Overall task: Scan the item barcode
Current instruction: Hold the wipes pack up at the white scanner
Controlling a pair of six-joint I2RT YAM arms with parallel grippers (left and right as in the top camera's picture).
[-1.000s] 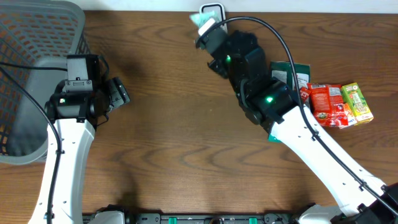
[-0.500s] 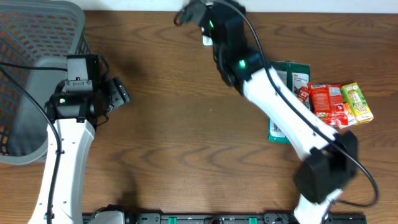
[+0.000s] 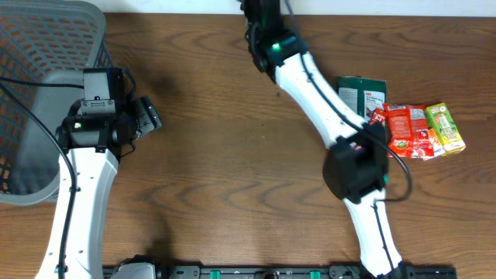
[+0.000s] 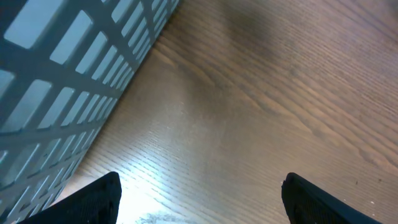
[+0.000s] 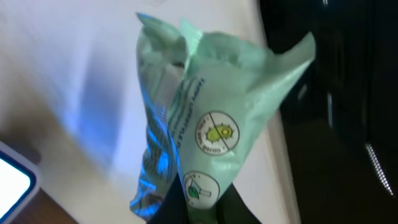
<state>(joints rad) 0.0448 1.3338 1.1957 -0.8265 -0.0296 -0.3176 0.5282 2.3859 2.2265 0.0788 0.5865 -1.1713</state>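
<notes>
The item is a pale green packet (image 5: 214, 118) with round printed symbols, and in the right wrist view it stands upright. My right gripper (image 5: 200, 210) is shut on its lower end. Blue light falls on the packet's left side. From overhead, my right arm (image 3: 310, 81) reaches to the table's far edge, where its gripper and the packet pass out of frame. My left gripper (image 3: 147, 116) hangs open over bare wood beside the basket (image 3: 46, 46). Nothing lies between its dark fingertips (image 4: 93, 200).
A grey mesh basket (image 4: 62, 81) fills the far left. At the right of the table lie a dark green packet (image 3: 360, 91), a red packet (image 3: 407, 128) and a green-yellow carton (image 3: 446, 128). A white-edged device corner (image 5: 12, 180) shows low left in the right wrist view.
My right arm has swung up and back toward the far edge, taking the green packet beyond the top of the overhead view. The left arm has not moved.
</notes>
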